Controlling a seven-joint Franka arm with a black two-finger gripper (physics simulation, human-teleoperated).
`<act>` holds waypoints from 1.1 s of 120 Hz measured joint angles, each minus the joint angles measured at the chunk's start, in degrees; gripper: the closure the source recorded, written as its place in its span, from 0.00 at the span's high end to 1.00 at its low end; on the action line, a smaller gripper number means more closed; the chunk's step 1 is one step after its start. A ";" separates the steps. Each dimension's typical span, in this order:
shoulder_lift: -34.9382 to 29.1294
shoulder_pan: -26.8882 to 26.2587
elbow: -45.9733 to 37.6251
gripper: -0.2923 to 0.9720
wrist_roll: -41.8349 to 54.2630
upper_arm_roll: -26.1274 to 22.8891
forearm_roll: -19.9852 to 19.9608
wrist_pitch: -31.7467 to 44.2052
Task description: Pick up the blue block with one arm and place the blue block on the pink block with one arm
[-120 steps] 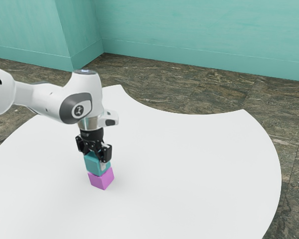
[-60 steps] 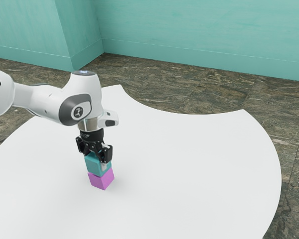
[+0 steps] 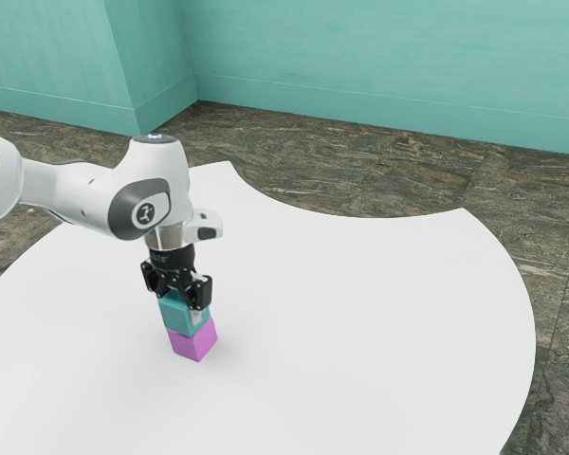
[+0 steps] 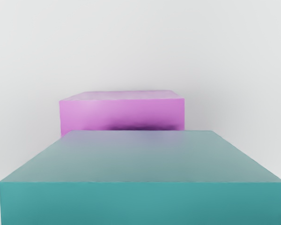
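The upper block [image 3: 178,313] is held just above the lower block [image 3: 192,339], beneath the gripper [image 3: 178,296], on the table [image 3: 360,313].

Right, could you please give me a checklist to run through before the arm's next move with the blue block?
1. Blue cube block rests on the pink cube block, touching: not yet.
2. Blue cube block sits level, not tilted: ok.
3. Pink cube block lies flat on the white table: ok.
4. Black two-finger gripper is directly at the top of the blue cube block: ok.
5. Gripper has let go of the block: not yet.
6. Blue cube block is squarely centred over the pink one: cannot tell.
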 joint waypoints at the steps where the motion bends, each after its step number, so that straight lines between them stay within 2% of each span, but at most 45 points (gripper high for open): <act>1: 0.01 0.00 0.00 0.54 -0.01 0.00 0.00 0.00; 24: -0.03 -0.05 -0.03 0.66 -0.06 0.01 -0.20 0.05; 46: -0.13 -0.04 -0.03 0.72 -0.06 0.01 -0.33 0.08; 65: -1.52 0.01 -0.03 0.75 -0.01 0.01 -0.32 -0.09; 96: -7.66 -0.47 0.41 0.76 0.36 0.98 -0.37 -2.19; 132: -8.70 0.10 0.58 0.77 0.63 1.24 -2.68 -4.65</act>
